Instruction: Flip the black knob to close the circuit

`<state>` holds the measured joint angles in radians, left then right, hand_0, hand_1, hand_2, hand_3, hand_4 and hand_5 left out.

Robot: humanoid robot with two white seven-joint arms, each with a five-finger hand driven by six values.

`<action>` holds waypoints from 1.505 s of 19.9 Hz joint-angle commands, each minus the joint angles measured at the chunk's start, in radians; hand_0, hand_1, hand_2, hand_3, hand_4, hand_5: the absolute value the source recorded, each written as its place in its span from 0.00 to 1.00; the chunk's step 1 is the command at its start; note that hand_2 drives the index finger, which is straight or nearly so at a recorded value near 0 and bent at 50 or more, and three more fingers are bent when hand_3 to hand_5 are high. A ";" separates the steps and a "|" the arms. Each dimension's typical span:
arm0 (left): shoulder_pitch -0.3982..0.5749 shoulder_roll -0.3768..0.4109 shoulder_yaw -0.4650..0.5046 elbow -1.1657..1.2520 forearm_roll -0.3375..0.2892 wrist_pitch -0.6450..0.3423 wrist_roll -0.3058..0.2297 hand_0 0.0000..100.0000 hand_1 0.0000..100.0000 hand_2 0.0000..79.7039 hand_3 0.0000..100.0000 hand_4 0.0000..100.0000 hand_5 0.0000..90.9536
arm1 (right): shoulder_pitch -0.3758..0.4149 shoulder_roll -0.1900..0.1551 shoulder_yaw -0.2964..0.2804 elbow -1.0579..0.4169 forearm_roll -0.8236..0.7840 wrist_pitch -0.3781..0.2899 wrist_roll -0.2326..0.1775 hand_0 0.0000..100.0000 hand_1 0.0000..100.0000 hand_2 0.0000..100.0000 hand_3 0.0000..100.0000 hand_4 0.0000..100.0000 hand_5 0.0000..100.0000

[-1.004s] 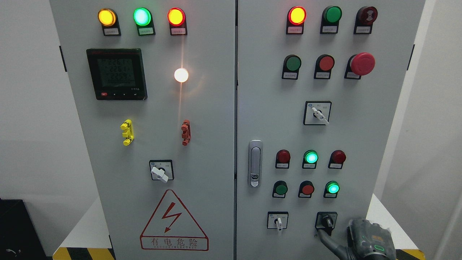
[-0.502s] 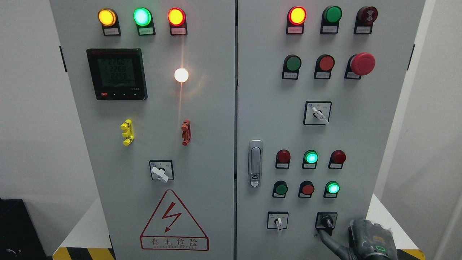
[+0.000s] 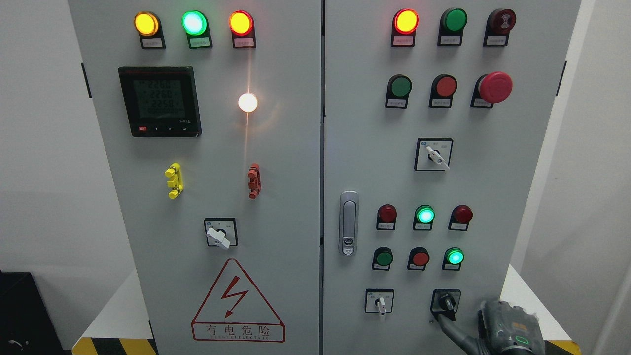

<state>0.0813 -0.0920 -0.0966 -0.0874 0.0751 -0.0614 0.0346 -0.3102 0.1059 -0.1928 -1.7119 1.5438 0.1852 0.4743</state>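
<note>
The black knob sits in a black square plate at the lower right of the grey cabinet's right door. Its handle points down and a little to the right. My right hand is at the picture's bottom right, just right of and below the knob. One dark finger stretches up and to the left, and its tip reaches the knob's lower end. The hand grips nothing. My left arm is out of view.
A white-handled switch is left of the black knob. Red and green buttons and lamps sit above it. A red mushroom stop button juts out higher up. A door latch is at the door's left edge.
My right hand has shifted slightly to the right and down. The finger stays at the knob's lower end. The knob has not turned.
</note>
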 commanded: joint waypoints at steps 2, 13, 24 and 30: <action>0.000 0.000 0.000 0.000 0.000 0.000 0.001 0.12 0.56 0.00 0.00 0.00 0.00 | -0.001 -0.005 -0.024 0.005 -0.004 0.000 0.000 0.00 0.00 0.88 1.00 0.90 0.87; 0.000 0.000 0.000 0.000 0.000 0.000 0.001 0.12 0.56 0.00 0.00 0.00 0.00 | -0.003 -0.002 -0.025 -0.015 -0.011 0.000 -0.002 0.00 0.00 0.88 1.00 0.90 0.87; 0.000 0.000 0.000 0.000 0.000 0.000 0.001 0.12 0.56 0.00 0.00 0.00 0.00 | -0.004 0.000 -0.025 -0.029 -0.013 0.000 -0.002 0.00 0.00 0.88 1.00 0.90 0.87; 0.000 0.000 0.000 0.000 0.000 0.000 0.001 0.12 0.56 0.00 0.00 0.00 0.00 | -0.004 -0.002 -0.025 -0.034 -0.031 0.000 -0.002 0.00 0.00 0.88 1.00 0.90 0.87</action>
<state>0.0813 -0.0920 -0.0966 -0.0874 0.0752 -0.0614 0.0346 -0.3137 0.1049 -0.2156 -1.7350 1.5232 0.1846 0.4747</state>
